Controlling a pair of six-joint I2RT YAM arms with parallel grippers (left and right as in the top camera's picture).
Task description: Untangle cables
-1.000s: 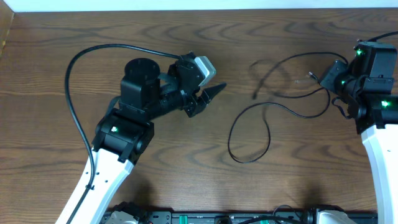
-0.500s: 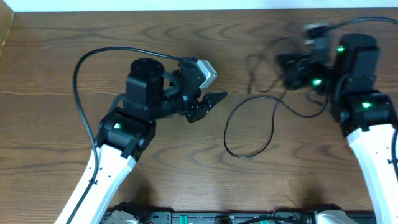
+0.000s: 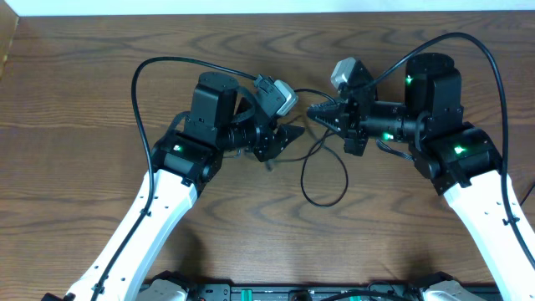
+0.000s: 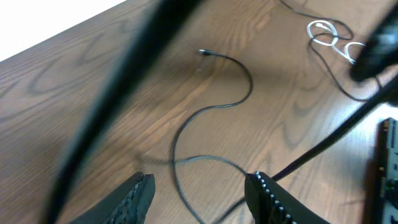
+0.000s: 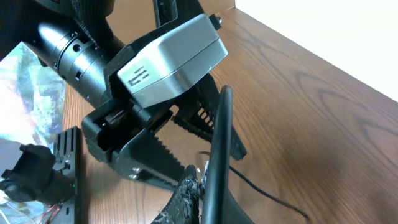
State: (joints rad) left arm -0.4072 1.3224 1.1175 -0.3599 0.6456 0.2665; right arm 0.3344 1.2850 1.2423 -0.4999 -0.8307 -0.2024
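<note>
With the right tool (image 3: 316, 111) closed on one end of the cable (image 3: 303, 180) — its loop lying on the table (image 3: 84, 100) between both arms — the left tool (image 4: 200, 178), fingers apart, should straddle the strand beneath it, close, then pull away gently.

The 2 arms reach inward, tips close together (left end effector (image 3: 292, 135) parted, right end effector (image 3: 316, 111) pinched shut).

Overhead looks straight down on the table (image 3: 75, 75). Left wrist looks from well above the cables (image 4: 249, 87); right wrist faces the left end effector (image 3: 292, 140) close, overhead sharing both.
</note>
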